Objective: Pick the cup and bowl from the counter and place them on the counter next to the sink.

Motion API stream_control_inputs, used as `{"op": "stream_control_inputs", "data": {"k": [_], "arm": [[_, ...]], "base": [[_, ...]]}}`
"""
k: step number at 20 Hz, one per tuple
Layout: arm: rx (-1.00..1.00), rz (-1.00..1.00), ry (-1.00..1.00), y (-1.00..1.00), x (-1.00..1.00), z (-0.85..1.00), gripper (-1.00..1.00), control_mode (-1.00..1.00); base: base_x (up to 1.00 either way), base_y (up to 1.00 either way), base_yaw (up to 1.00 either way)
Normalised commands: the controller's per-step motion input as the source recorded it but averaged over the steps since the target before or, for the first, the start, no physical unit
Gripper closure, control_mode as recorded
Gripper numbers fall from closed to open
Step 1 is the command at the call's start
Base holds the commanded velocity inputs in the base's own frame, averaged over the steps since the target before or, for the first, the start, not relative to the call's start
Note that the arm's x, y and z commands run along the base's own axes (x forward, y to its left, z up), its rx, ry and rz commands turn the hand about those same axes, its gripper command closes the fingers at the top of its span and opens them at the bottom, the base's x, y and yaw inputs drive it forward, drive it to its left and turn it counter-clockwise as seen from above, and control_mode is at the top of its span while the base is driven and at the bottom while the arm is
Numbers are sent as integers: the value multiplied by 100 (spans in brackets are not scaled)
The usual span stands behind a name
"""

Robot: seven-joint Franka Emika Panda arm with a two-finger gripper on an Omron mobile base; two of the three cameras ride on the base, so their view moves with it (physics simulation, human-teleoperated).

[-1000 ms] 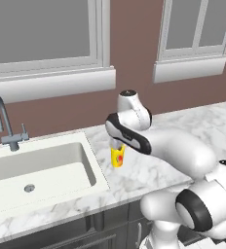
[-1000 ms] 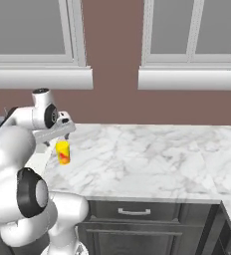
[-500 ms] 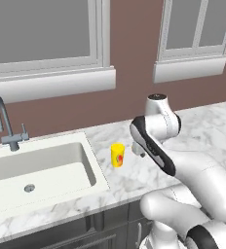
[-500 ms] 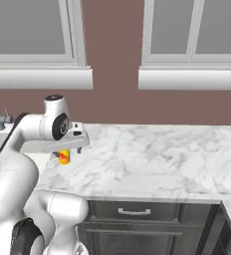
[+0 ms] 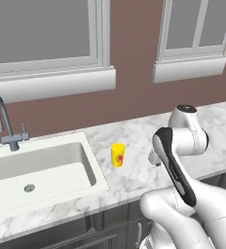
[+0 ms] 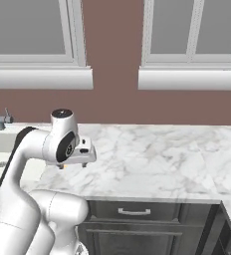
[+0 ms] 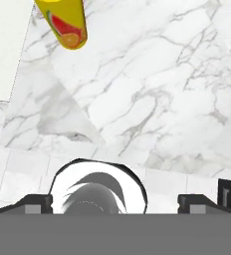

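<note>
The yellow cup (image 5: 117, 155) with its red-orange mark stands upright on the white marble counter (image 5: 134, 138), just right of the sink (image 5: 42, 165). My gripper (image 5: 153, 158) hovers low over the counter to the cup's right, apart from it and open, with nothing between its fingers. From the right base view the gripper (image 6: 72, 166) points down beside my own arm. In the hand view the cup (image 7: 65, 22) lies at the top left, by the sink's pale rim (image 7: 3, 50), with bare marble ahead of the gripper (image 7: 120, 201). The bowl is out of view.
A grey gooseneck tap (image 5: 3, 124) rises behind the basin. A brown wall with white window sills (image 6: 187, 78) backs the counter. Dark drawers (image 6: 135, 211) sit under the marble, which stretches far to the right (image 6: 177, 159).
The gripper was over the cup a second ago. It has swung away to the right, and the cup stays standing beside the sink.
</note>
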Motion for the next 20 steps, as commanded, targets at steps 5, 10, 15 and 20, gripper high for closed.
{"op": "stream_control_inputs", "data": {"k": [5, 10, 15, 20], "arm": [[0, 0, 0, 0, 0, 0, -100, -100], [0, 0, 0, 0, 0, 0, -100, -100], [0, 0, 0, 0, 0, 0, -100, 100], [0, 0, 0, 0, 0, 0, -100, 100]], "base": [[0, 0, 0], [0, 0, 0], [-23, -6, -2], [-100, -46, -7]]}}
